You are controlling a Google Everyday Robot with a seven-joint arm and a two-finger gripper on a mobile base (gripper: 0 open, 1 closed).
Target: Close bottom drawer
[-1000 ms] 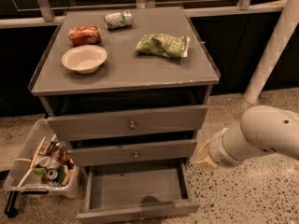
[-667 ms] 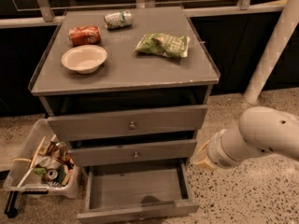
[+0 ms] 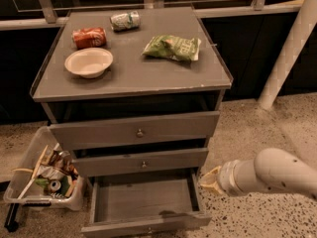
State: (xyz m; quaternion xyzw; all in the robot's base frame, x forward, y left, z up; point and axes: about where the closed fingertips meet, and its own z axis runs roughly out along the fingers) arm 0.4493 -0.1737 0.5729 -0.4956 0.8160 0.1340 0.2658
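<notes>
Nearest of all, at the foot of the grey cabinet [image 3: 130, 81], the bottom drawer [image 3: 143, 201] stands pulled well out, its shallow box bare inside as far as I can see and its slim front turned away from the cabinet. That is the thing I have to push home. My gripper [image 3: 210, 180] hangs low beside the cabinet's right side, just off the drawer's right wall, at the end of my white arm [image 3: 270, 172] reaching in from the right. I cannot tell whether it is released or clenched, and I see nothing grasped in it. I judge it sits this low because the push must land on the drawer front. From here it is beside the drawer rather than before it, so it would have to come round the front corner first. On the floor at the cabinet's left, a clear plastic bin [image 3: 75, 200] of mixed litter stands close against the drawer's left wall. It lies alongside the drawer's travel, not across it, so I expect no blocking there. Above the open box, the middle drawer [image 3: 163, 160] and the top drawer [image 3: 109, 132] look shut or nearly so. On the cabinet's top lie a pale bowl [image 3: 88, 62], a red can [image 3: 89, 36], a second can [image 3: 125, 20] and a green bag [image 3: 172, 47], all out of my way. Beyond the cabinet's right rear corner rises a white pole [image 3: 290, 48].
</notes>
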